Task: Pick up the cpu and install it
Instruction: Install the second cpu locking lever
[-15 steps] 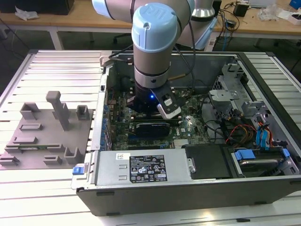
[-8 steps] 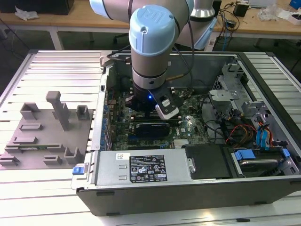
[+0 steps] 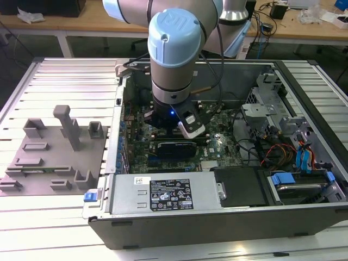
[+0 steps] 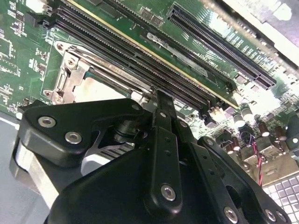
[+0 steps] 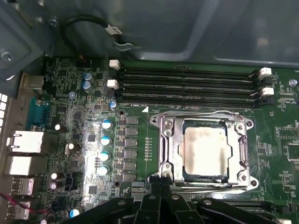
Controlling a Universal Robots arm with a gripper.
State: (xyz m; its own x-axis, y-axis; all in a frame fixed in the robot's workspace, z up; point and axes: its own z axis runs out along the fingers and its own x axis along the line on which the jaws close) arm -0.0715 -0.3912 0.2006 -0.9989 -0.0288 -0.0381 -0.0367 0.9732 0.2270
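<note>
Sitting: cpu (image 5: 205,151) lies flat in socket frame (image 5: 164,149) on board (image 5: 70,79), inside case (image 3: 217,215)
Gripper (image 5: 161,189): just beside socket edge; fingers – shut, empty
Handling: prob light, stiff, thin, fragile underside
Hold: opposite edges only, kept level

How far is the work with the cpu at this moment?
The cpu already lies flat inside the metal frame of the socket on the motherboard, so the picking and placing look done. The tool is low over the socket's edge, inside the computer case; whether it touches anything is hidden. The frame does not cover the chip, so the locking is possibly left.
</note>
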